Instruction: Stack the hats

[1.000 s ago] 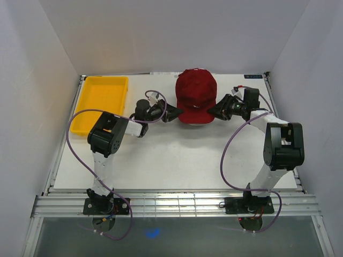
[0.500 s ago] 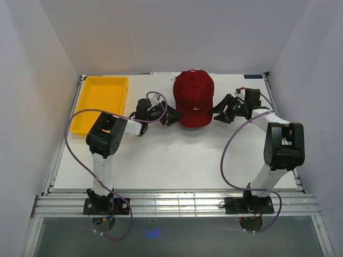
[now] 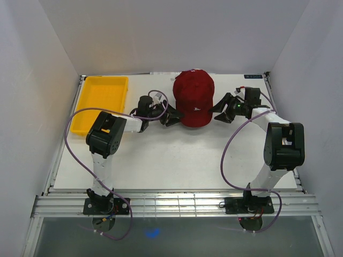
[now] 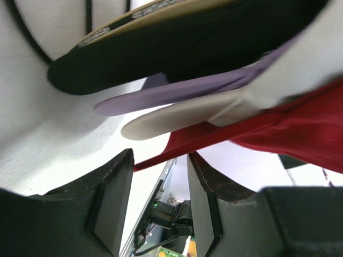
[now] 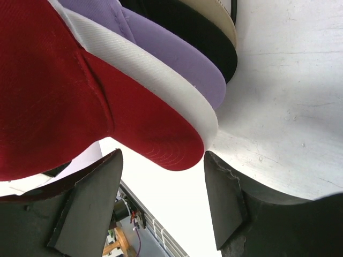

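Note:
The dark red cap [image 3: 193,98] sits on top of the stack at the back middle of the table and hides the other caps from above. In the left wrist view the brims lie layered: black [image 4: 161,48], lavender [image 4: 177,91], white [image 4: 182,115], dark red [image 4: 278,134]. The right wrist view shows the same layers: dark red [image 5: 150,134], white [image 5: 144,69], lavender [image 5: 171,48], black [image 5: 206,32]. My left gripper [image 3: 172,116] [image 4: 155,179] is open and empty at the stack's left side. My right gripper [image 3: 218,111] [image 5: 161,184] is open and empty at its right side.
A yellow tray [image 3: 102,101] stands at the back left, just behind my left arm. White walls close in the table at the back and on both sides.
The red cap has shifted slightly left. Both grippers have opened wider. The right gripper has stayed beside the cap.

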Motion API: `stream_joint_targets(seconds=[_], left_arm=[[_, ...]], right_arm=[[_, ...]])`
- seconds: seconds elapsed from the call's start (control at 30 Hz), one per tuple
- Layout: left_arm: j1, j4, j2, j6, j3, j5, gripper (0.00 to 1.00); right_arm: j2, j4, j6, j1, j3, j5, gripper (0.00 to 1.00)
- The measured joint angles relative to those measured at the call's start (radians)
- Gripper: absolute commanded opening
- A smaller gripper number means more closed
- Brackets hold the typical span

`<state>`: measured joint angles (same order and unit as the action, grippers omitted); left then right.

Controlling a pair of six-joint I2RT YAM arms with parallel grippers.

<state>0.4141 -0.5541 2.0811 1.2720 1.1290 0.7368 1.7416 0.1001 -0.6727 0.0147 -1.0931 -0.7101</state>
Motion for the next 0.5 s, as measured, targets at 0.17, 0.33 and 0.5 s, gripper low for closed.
stream_joint_targets(seconds=[0.17,0.33,0.5], left_arm=[[0.0,0.082,0.0,-0.034,0.003,0.0,0.57],[-0.005,0.136,0.0,-0.064,0.015,-0.001,0.57],[-0.015,0.189,-0.02,-0.097,0.017,-0.003,0.57]], right_arm=[[0.0,0.009,0.003,0.0,-0.01,0.001,0.68],[0.0,0.013,0.004,0.0,-0.018,0.001,0.69],[0.0,0.019,0.006,0.0,-0.026,0.001,0.69]])
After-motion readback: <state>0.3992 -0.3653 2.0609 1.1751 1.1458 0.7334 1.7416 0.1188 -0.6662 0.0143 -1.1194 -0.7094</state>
